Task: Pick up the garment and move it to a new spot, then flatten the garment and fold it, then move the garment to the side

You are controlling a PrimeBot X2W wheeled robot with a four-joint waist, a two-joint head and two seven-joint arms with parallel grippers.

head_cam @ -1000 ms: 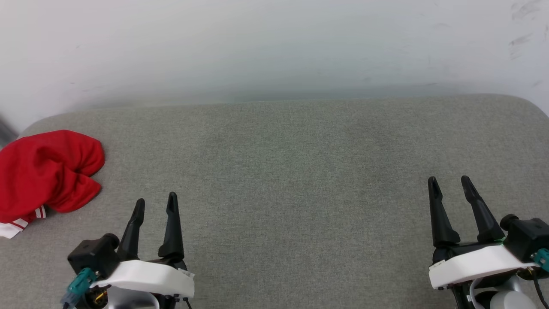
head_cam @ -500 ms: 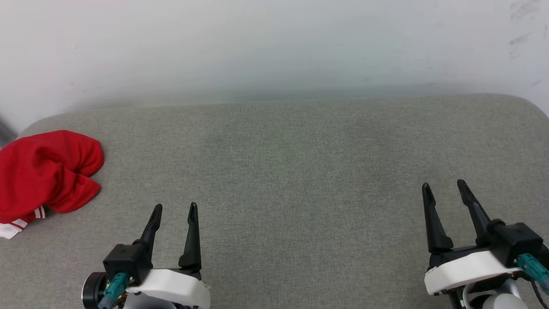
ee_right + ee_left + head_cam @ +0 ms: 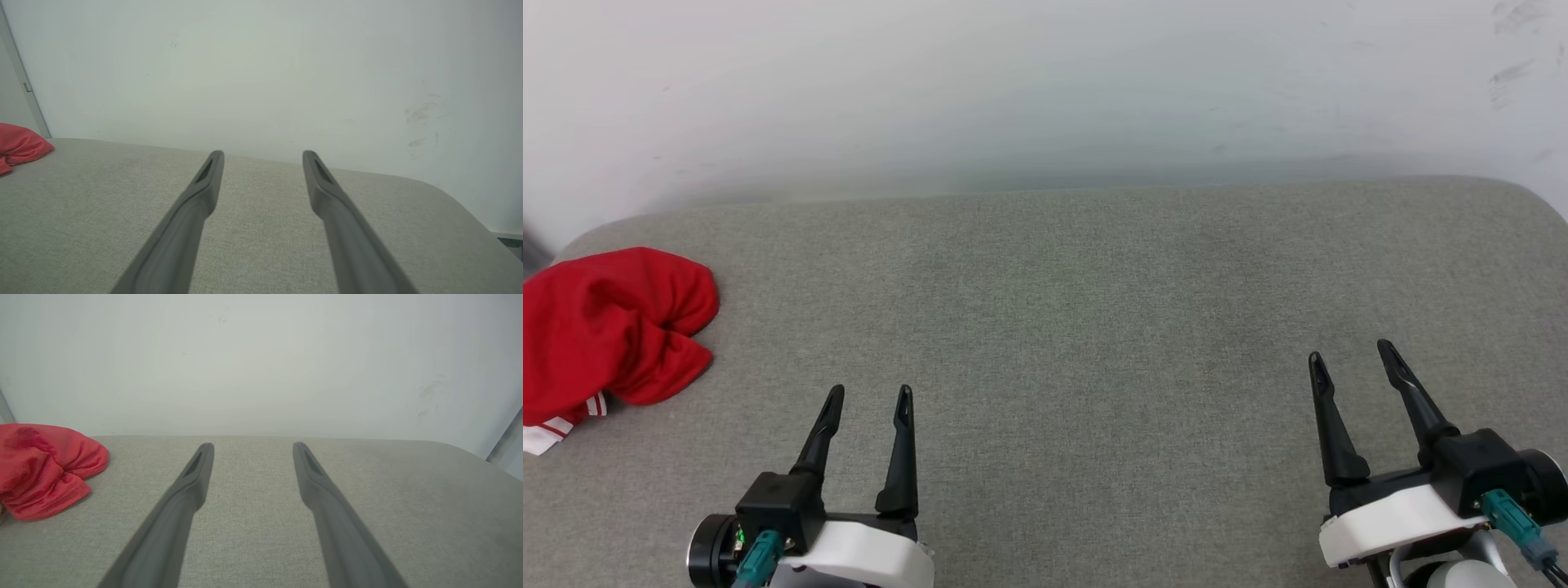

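Note:
The garment (image 3: 609, 331) lies bunched in a red heap at the far left of the grey cushioned surface (image 3: 1078, 310), a bit of white sleeve with red stripes showing at its lower edge. The left wrist view has the garment (image 3: 43, 469) at its left; the right wrist view catches the garment (image 3: 18, 147) at its far left edge. My left gripper (image 3: 870, 396) is open and empty at the lower left, well to the right of the heap. My right gripper (image 3: 1349, 355) is open and empty at the lower right.
A pale wall (image 3: 1045, 90) rises right behind the surface. The surface's rounded corners show at the back left and back right. A dark strip (image 3: 531, 245) stands at the far left behind the garment.
My left gripper has drawn back toward the bottom edge and shifted right, away from the garment. My right gripper has shifted slightly left and down. The garment has stayed put.

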